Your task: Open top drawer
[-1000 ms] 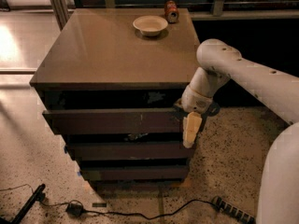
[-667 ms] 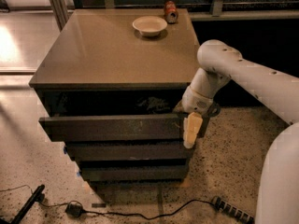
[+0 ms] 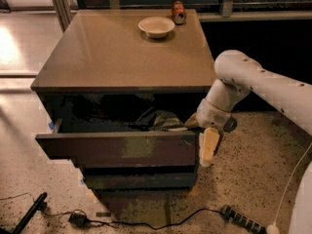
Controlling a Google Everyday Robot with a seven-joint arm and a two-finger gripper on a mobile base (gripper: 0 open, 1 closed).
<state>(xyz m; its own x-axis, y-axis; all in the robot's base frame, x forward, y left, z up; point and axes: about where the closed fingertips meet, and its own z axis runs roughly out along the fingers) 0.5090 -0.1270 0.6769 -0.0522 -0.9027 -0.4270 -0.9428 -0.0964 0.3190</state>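
The top drawer [image 3: 119, 149] of the brown cabinet [image 3: 124, 57] stands pulled out toward me, its long dark front well ahead of the two narrower drawer fronts [image 3: 141, 180] below. A dark crumpled object [image 3: 160, 120] lies inside the drawer. My gripper [image 3: 207, 147] hangs at the drawer front's right end, its pale fingers [image 3: 210, 145] pointing down beside the corner. The white arm reaches in from the right.
A pale bowl [image 3: 156, 26] and a red can [image 3: 178, 12] stand at the back of the cabinet top. A black cable [image 3: 146, 223] and a power strip [image 3: 243, 220] lie on the speckled floor in front. A dark rod [image 3: 30, 212] lies at the lower left.
The top drawer has slid further out toward me, and my gripper has moved with its right end, forward.
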